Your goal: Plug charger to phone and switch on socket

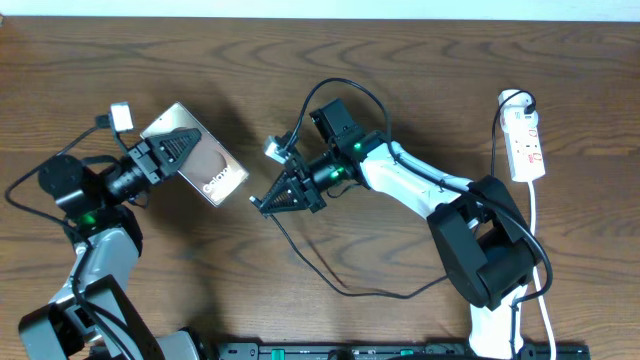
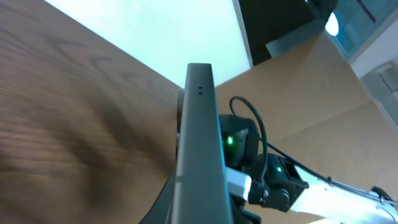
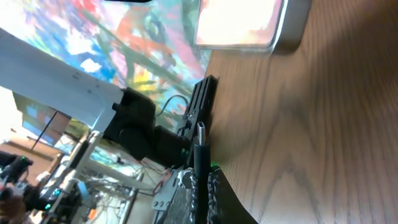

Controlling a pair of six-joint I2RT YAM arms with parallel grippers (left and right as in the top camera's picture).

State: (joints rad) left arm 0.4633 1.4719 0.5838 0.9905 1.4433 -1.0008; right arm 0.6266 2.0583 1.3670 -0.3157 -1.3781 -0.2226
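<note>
Wooden table [image 1: 420, 70], left pincer [image 1: 172, 152] pinching phone [image 1: 208, 168], right pincer [image 1: 263, 203] pinching charger [image 3: 199, 152] tip nearby, socket [image 1: 527, 145] well apart

The phone [image 1: 200, 160] is clamped between the fingers of the left gripper [image 1: 185, 150] and is carried out ahead of that claw, over the table [image 1: 420, 60]. It does not touch the table. The charger [image 3: 199, 146] is gripped in the right gripper [image 1: 265, 200], with its plug tip jutting beyond the fingertips. The phone is found just ahead of the right claw, apart from the tip. The charger's cable is trailed back from under the right claw and is laid in a loop on the table behind it, beside the arm. The socket [image 1: 526, 140] is laid on the table well behind the right claw, beyond its arm.
</note>
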